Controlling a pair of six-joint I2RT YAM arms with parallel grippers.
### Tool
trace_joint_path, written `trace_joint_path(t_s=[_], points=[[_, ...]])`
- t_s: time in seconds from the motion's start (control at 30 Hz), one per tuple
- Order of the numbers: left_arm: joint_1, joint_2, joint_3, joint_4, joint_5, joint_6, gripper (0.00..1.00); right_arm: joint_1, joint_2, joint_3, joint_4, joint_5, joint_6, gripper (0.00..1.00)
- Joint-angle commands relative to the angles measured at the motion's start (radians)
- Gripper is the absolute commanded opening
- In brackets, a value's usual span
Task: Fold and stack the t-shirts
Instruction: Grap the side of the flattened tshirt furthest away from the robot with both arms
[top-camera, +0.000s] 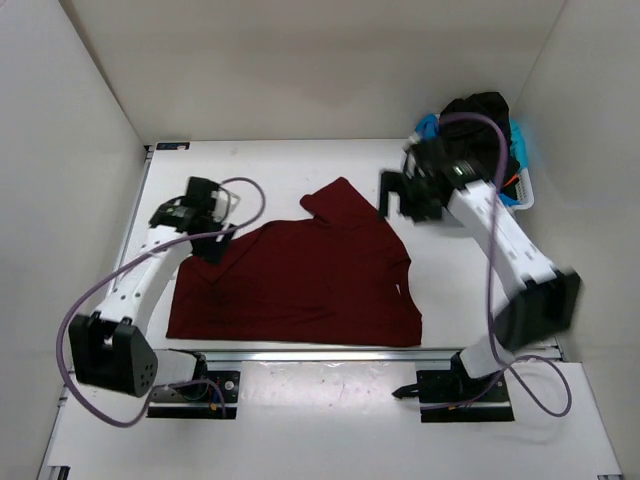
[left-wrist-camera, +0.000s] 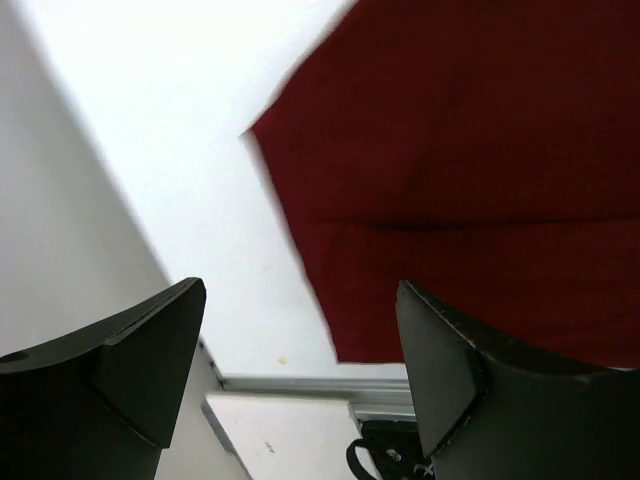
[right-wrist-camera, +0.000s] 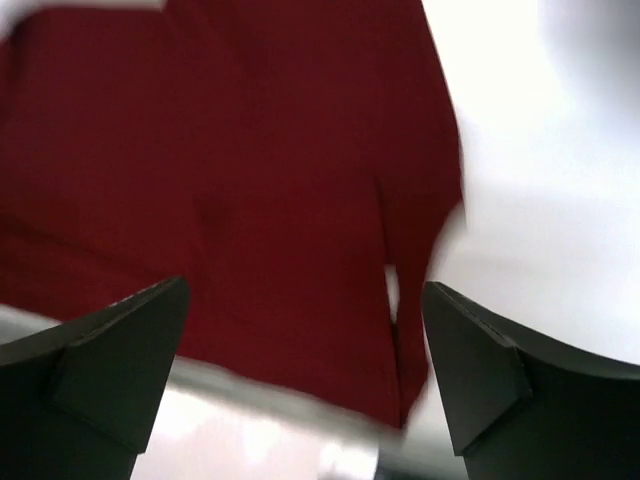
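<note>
A dark red t-shirt (top-camera: 310, 280) lies spread on the white table, one sleeve pointing to the back. It fills only part of the left wrist view (left-wrist-camera: 470, 150) and of the right wrist view (right-wrist-camera: 250, 170). My left gripper (top-camera: 212, 240) is open and empty, over the shirt's left edge. My right gripper (top-camera: 398, 197) is open and empty, above the shirt's back right part. A pile of black, light blue and orange shirts (top-camera: 480, 115) sits in the basket at the back right.
The white lattice basket (top-camera: 524, 192) stands at the back right corner against the wall. White walls close in the table on the left, back and right. A metal rail (top-camera: 330, 352) runs along the near edge.
</note>
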Motion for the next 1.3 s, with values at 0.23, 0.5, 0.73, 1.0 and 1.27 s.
trace_joint_path(t_s=[0.23, 0.5, 0.73, 1.0, 1.27], points=[[-0.115, 0.228, -0.018, 0.137, -0.047, 0.036, 0.88, 0.055, 0.865, 1.064, 0.024, -0.004, -0.053, 0.99], [-0.120, 0.267, -0.077, 0.151, -0.044, -0.023, 0.89, 0.061, 1.142, 1.235, 0.154, 0.173, -0.019, 0.99], [-0.126, 0.288, -0.133, 0.191, -0.081, -0.033, 0.88, 0.119, 1.220, 1.245, 0.214, 0.234, -0.060, 0.94], [-0.100, 0.329, -0.134, 0.222, -0.110, -0.063, 0.89, 0.148, 1.268, 1.233, 0.245, 0.318, -0.117, 0.87], [-0.109, 0.319, -0.139, 0.218, -0.100, -0.065, 0.89, 0.128, 1.288, 1.219, 0.259, 0.291, -0.127, 0.67]])
